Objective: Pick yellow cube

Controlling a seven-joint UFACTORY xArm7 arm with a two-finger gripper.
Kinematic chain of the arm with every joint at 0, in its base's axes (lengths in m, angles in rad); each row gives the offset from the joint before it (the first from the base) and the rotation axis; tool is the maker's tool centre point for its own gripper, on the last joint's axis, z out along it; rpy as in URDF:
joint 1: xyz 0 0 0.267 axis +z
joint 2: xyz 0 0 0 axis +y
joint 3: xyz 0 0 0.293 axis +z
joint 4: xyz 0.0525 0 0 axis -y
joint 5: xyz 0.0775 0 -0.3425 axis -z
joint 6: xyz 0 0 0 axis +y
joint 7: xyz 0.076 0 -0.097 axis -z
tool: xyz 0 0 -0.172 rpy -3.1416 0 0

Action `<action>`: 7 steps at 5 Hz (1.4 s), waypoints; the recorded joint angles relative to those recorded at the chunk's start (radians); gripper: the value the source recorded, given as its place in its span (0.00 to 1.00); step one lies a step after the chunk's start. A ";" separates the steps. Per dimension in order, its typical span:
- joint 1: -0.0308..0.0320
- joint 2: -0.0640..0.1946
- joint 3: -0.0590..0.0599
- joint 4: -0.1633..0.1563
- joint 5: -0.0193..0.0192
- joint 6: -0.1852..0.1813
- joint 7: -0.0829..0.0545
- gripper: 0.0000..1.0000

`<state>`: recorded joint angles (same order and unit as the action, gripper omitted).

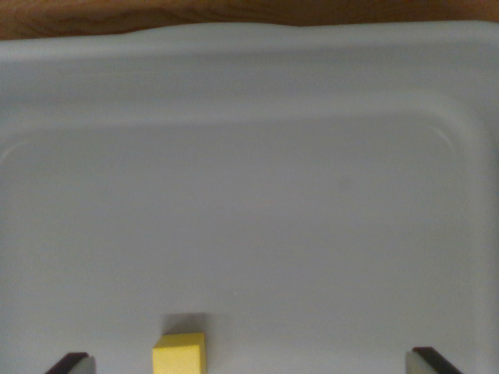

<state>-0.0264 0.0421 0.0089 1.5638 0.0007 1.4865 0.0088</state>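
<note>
A small yellow cube sits on the floor of a pale grey-white bin, at the bottom edge of the wrist view, left of centre. My gripper is open, and only its two dark fingertips show at the bottom corners. The left fingertip is well to the left of the cube, while the right fingertip is far off to its right. The cube lies between them, nearer the left one, touching neither. Its lower part is cut off by the frame edge.
The bin's far wall and rounded rim run across the top of the view. Beyond them is a strip of brown wooden surface. The bin's right wall rises at the wrist view's right.
</note>
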 joint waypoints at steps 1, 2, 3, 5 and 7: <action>0.0000 0.000 0.000 0.000 0.0000 0.000 0.000 0.00; 0.0019 0.005 0.002 -0.021 0.0017 -0.022 0.000 0.00; 0.0019 0.005 0.002 -0.021 0.0017 -0.022 0.000 0.00; 0.0043 0.011 0.005 -0.048 0.0038 -0.050 0.000 0.00; 0.0070 0.017 0.008 -0.077 0.0061 -0.081 -0.001 0.00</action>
<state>-0.0194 0.0593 0.0170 1.4864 0.0068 1.4054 0.0082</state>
